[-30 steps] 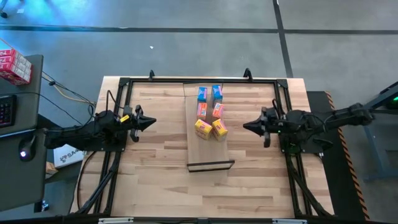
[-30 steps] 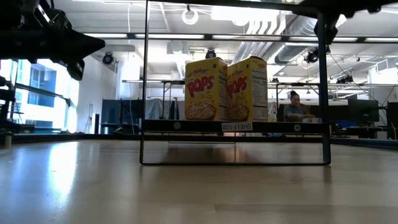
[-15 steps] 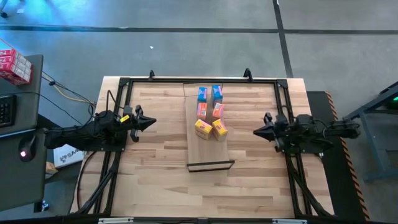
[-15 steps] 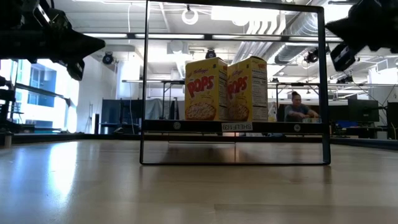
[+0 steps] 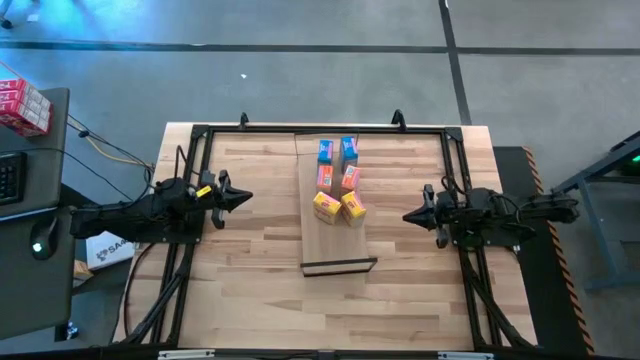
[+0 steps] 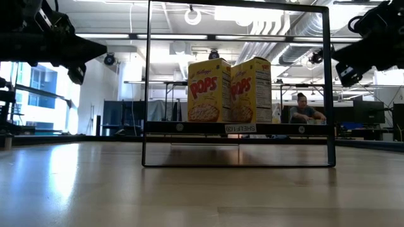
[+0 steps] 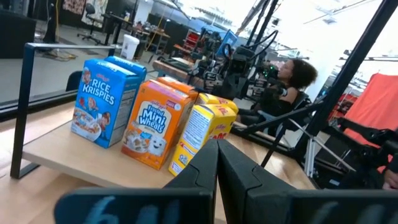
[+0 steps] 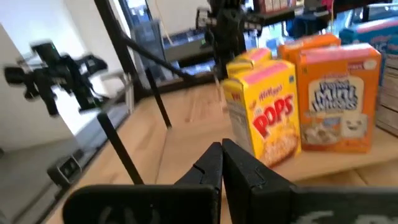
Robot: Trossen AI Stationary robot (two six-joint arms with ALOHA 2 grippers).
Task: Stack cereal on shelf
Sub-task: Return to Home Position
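Cereal (image 7: 149, 127) on the shelf (image 7: 68, 165) reads Pops, Mini Wheats and Rice Krispies.

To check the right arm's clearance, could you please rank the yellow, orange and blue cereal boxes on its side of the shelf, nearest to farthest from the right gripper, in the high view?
1. Yellow box: at the row's end by the bare part of the shelf, across from the shut right gripper.
2. Orange box: middle of the row.
3. Blue box: the row's far end.

two yellow cereal boxes (image 6: 208, 91) upright, side by side on shelf (image 6: 183, 127); person (image 6: 302, 108) behind.
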